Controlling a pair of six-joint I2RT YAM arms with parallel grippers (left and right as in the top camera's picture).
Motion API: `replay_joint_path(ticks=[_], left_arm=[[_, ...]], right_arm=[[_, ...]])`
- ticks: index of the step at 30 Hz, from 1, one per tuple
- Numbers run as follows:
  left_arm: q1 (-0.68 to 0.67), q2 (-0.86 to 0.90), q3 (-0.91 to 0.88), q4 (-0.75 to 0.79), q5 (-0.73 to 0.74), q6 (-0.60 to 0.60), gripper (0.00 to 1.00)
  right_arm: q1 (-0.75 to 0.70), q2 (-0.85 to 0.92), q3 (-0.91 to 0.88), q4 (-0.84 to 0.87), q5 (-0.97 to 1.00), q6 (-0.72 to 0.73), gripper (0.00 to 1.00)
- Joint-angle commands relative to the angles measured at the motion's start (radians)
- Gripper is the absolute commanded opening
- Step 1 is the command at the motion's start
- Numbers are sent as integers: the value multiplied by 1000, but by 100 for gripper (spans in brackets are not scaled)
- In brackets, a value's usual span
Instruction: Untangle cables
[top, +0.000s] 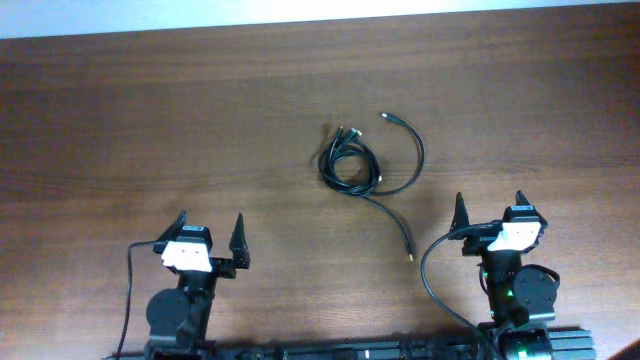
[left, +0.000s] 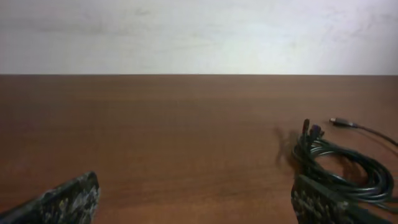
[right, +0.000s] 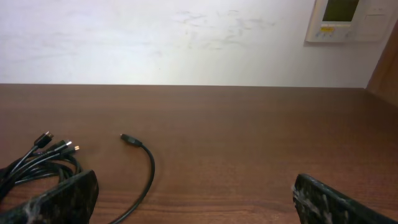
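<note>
The cables (top: 352, 165) lie as a small black coil in the middle of the wooden table, with plug ends pointing up-left, one strand arcing right to a plug (top: 386, 118) and another trailing down to a plug (top: 408, 250). The coil shows at the right of the left wrist view (left: 339, 163) and at the lower left of the right wrist view (right: 37, 163). My left gripper (top: 211, 233) is open and empty, near the front edge, left of the coil. My right gripper (top: 489, 211) is open and empty, right of the trailing strand.
The table (top: 150, 110) is dark brown wood with a white wall behind it. A wall panel (right: 348, 18) hangs at the upper right of the right wrist view. Thick black arm wires (top: 432, 275) loop beside the right arm base.
</note>
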Motion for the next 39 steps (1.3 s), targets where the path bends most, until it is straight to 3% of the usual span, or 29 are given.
replay_joint_path(ticks=[1, 9, 13, 22, 27, 32, 39], left_arm=[[5, 74, 113, -29, 12, 4, 99], [5, 552, 438, -187, 10, 5, 99], [5, 698, 528, -253, 66, 5, 99], [5, 704, 526, -314, 126, 5, 99], [5, 704, 526, -264, 126, 4, 99], [5, 704, 527, -190, 273, 5, 99], [5, 704, 527, -184, 280, 5, 99]], right_arm=[[-6, -6, -5, -10, -6, -7, 99], [-6, -6, -5, -10, -6, -6, 99], [-6, -6, -5, -10, -6, -7, 99], [-6, -6, -5, -10, -6, -6, 99], [-6, -6, -5, -10, -6, -6, 98], [-6, -6, -5, -10, -6, -7, 99], [-6, -6, -5, -10, -6, -7, 98]])
